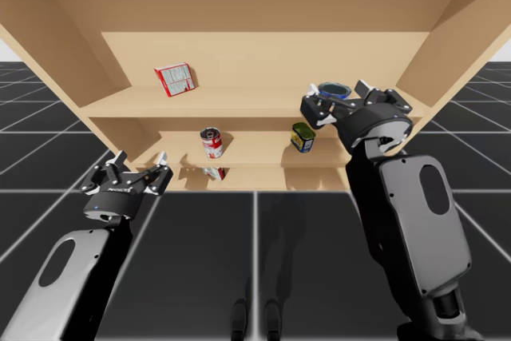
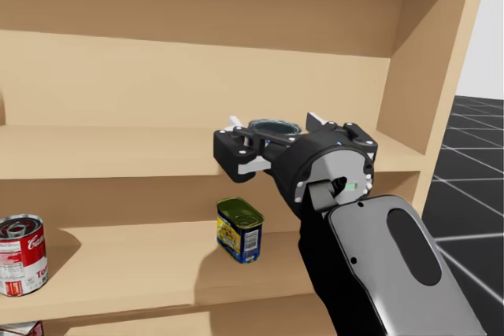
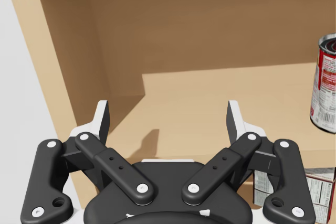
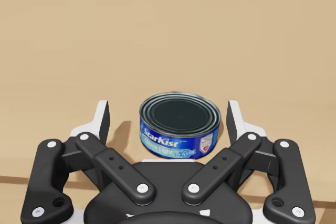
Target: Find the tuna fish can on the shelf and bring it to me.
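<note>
Right gripper [image 4: 168, 112] spread around blue flat can [image 4: 179, 125]; head view hides most.

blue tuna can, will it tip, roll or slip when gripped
Low and wide, standing flat on the shelf, the blue tuna can probably won't tip or roll. Its smooth round wall may slip if my open right gripper closes off-centre.

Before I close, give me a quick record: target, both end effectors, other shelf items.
target: flat blue can, upright on the top shelf
right end effector: open, a finger on each side of the flat blue can, gaps visible
left end effector: open, empty, facing the middle shelf
others: red box on top shelf; red and white round can, yellow rectangular can on middle shelf
stage: not yet grasped
</note>
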### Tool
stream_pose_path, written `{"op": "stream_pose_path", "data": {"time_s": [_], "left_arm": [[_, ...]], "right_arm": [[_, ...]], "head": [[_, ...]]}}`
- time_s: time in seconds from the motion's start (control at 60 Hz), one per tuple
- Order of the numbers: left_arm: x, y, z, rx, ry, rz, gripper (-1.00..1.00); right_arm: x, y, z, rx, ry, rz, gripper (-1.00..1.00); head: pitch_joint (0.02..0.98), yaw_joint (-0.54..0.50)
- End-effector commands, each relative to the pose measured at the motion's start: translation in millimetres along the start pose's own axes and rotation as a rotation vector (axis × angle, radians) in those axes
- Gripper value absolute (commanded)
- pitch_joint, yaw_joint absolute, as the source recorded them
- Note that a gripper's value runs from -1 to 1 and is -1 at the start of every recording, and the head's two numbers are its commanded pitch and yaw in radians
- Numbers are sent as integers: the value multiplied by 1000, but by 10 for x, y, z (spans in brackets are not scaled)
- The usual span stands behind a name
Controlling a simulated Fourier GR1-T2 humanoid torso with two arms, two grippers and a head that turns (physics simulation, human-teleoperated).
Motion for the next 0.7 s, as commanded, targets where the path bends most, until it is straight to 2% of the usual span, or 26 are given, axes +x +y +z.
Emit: {"op": "stream_pose_path", "data": {"time_s": [0.017, 0.35, 0.417, 0.433, 0.467, 0.483, 0.5, 0.517, 0.55, 0.7], "left_arm": [[5, 5, 4, -2, -2, 2, -1000], [5, 3, 3, -4, -5, 3, -1000], [5, 5, 3, -3, -5, 4, -1000], [6, 6, 3, -3, -5, 4, -1000], [7, 7, 3, -2, -5, 5, -1000], [6, 8, 3, -2, -5, 5, -1000], [7, 7, 4, -2, -5, 5, -1000], [7, 7, 4, -1, -5, 5, -1000], [7, 7, 5, -2, -5, 5, -1000], [8, 5, 6, -2, -8, 6, -1000]], "right_arm": [[-101, 29, -175, -33, 97, 19, -1000], [-210, -75, -475, -104, 123, 38, -1000], [-216, -77, -490, -100, 125, 35, -1000], [-218, -77, -489, -86, 126, 27, -1000], [-218, -78, -478, -88, 125, 26, -731], [-222, -78, -465, -97, 118, 26, -469], [-223, -73, -461, -97, 120, 29, 553], [-224, -72, -449, -96, 119, 33, 1000], [-215, -74, -419, -89, 116, 21, 1000], [-136, -149, -209, -88, 80, 22, 1000]], "head": [[346, -261], [347, -254], [348, -253], [347, -252], [346, -251], [346, -250], [347, -251], [347, -250], [348, -251], [347, -249]]}}
